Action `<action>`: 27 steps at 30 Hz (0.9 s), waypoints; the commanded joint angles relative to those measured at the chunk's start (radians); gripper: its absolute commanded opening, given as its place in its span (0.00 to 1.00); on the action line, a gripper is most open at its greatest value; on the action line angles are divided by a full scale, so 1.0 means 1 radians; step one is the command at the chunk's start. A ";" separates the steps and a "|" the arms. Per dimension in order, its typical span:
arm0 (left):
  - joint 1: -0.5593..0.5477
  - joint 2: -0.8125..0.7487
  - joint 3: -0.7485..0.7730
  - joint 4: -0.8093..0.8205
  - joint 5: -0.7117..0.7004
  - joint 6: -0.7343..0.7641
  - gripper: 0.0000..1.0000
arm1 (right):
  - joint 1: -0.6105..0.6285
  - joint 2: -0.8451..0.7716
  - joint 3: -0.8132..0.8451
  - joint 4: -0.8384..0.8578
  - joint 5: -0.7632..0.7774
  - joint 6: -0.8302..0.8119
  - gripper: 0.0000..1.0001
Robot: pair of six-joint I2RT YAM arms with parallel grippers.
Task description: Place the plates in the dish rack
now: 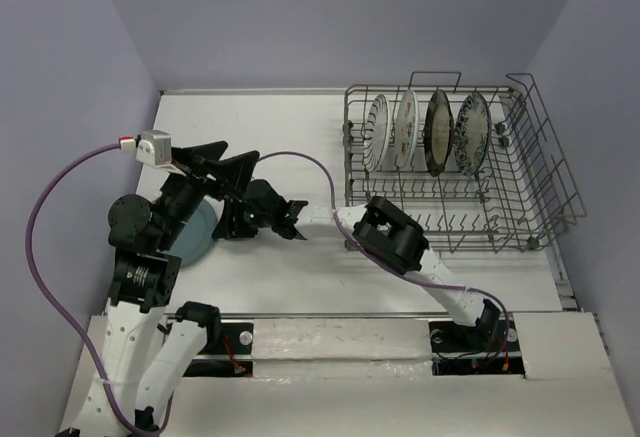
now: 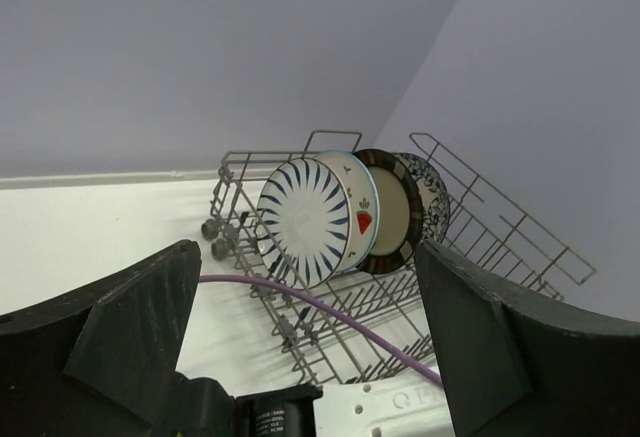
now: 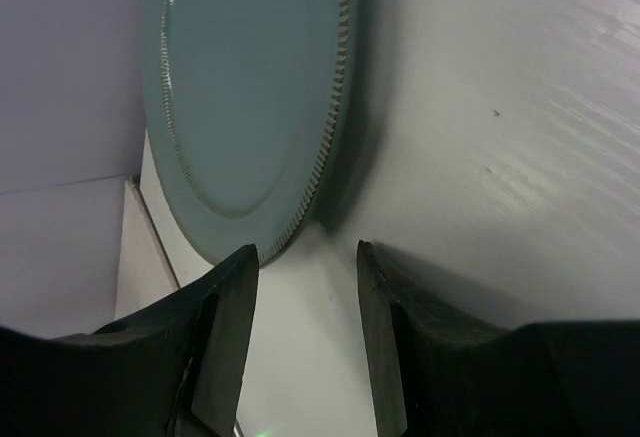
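The right pincer (image 3: 305, 257) sits low over the desk (image 3: 500, 107) with its two fingers apart and nothing between them. Just ahead of its tips lies the teal plate (image 3: 240, 87), flat on the desk, its beaded rim pointing into the gap but not yet inside it. Whether either finger touches the rim cannot be told from the wrist view. From above, the same plate (image 1: 195, 239) shows only as a sliver, with the left arm covering most of it.

The left pincer (image 2: 305, 252) is held off the desk with its fingers spread as wide as they go, and it holds nothing. Well ahead of it, across bare desk, stands the dish rack (image 2: 500, 247), a grey wire basket with high sides.

Four plates stand upright on edge in the rack's tines, packed close in a row:
- Nearest this pincer is the white plate with blue radial stripes (image 2: 305, 219).
- Behind it is the white plate with red triangles (image 2: 362, 212).
- Next comes the brown-rimmed beige plate (image 2: 395, 212).
- Last is the black-and-white ornate plate (image 2: 432, 202), mostly hidden by the others.

They fill the far part of the rack, well apart from the right pincer. A purple cable (image 2: 330, 307) runs across the desk between the left pincer and the rack.
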 commanded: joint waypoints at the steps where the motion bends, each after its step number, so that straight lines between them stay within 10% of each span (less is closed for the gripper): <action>1: -0.037 -0.020 -0.026 -0.008 -0.056 0.093 0.99 | 0.010 0.061 0.088 0.084 -0.046 0.121 0.50; 14: -0.106 -0.054 -0.140 -0.036 -0.148 0.160 0.99 | 0.010 0.096 0.012 0.143 0.077 0.226 0.07; 27: -0.110 -0.057 -0.220 -0.013 -0.166 0.167 0.99 | -0.029 -0.225 -0.429 0.156 0.390 0.158 0.10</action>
